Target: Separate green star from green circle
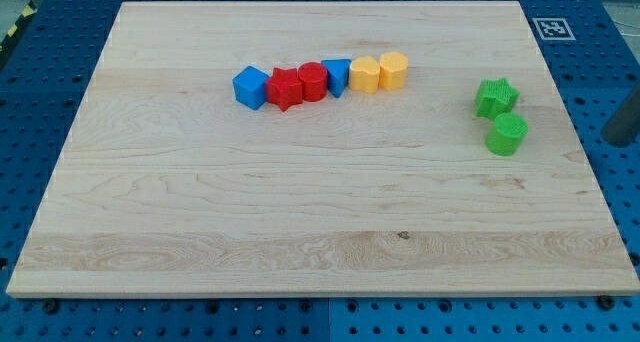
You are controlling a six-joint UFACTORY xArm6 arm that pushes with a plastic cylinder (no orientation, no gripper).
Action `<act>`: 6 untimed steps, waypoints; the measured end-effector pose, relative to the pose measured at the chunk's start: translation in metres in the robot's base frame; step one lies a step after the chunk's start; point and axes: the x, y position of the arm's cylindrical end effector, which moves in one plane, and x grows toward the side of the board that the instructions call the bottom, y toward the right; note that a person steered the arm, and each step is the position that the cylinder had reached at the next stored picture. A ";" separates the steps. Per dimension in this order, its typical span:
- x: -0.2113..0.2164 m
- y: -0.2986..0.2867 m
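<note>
The green star lies near the board's right edge. The green circle lies just below it, slightly to the right, touching it or nearly so. My tip shows as a dark rod end at the view's right edge. It is off the wooden board, to the right of both green blocks and apart from them.
A row of touching blocks lies at the upper middle: blue cube, red star, red circle, blue triangle, two yellow blocks. A black-and-white marker sits beyond the board's top right corner.
</note>
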 end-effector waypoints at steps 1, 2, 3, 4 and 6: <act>0.006 -0.009; 0.007 -0.028; 0.005 -0.070; -0.007 -0.103; -0.043 -0.122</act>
